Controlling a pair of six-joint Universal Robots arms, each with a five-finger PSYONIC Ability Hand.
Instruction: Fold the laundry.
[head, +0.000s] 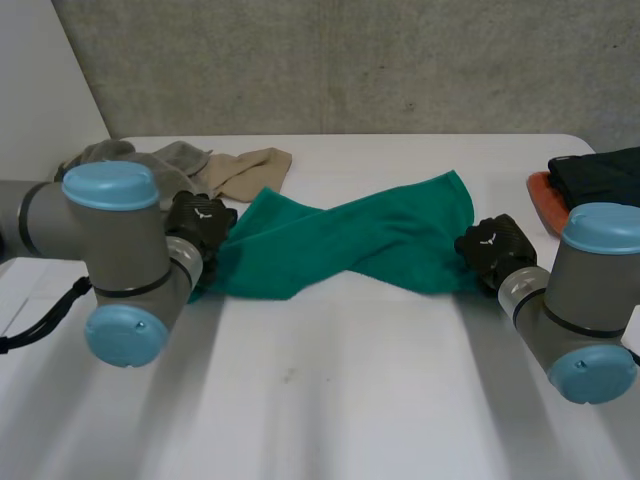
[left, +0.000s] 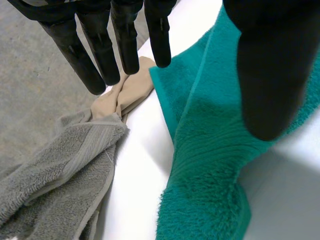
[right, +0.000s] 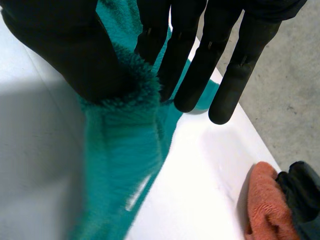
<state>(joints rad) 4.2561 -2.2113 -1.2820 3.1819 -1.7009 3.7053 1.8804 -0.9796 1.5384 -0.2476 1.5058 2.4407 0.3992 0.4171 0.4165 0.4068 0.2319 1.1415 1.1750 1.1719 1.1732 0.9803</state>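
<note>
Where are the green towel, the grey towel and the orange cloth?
green towel (head: 350, 240), head view, on its middle, between the two hands.
grey towel (left: 55, 180), left wrist view, on its fuzzy middle.
orange cloth (right: 265, 205), right wrist view, on its rounded fold.

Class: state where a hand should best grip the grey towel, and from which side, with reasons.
Probably the hemmed corner of the grey towel beside the beige cloth: it lies flat and exposed there, while the rest looks rumpled. Approach from the green towel's side, across the bare strip of table.
</note>
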